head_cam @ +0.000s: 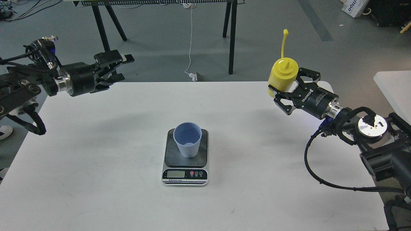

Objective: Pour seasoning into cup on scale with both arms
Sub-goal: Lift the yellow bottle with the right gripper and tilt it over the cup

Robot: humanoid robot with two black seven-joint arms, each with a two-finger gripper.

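Note:
The pale blue ribbed cup (187, 139) stands upright on the scale (185, 175) at the table's middle, on its dark plate. My right gripper (288, 90) is shut on the yellow seasoning bottle (281, 77) and holds it upright high above the table's far right, its cap strap sticking up and the nozzle uncovered. My left gripper (119, 67) hovers above the table's far left corner, its fingers apart and empty, far from the cup.
The white table (96, 154) has its far edge under both grippers. Black trestle legs (231, 35) and a white cable (190, 41) stand on the floor behind. Another white table (395, 86) sits at the right.

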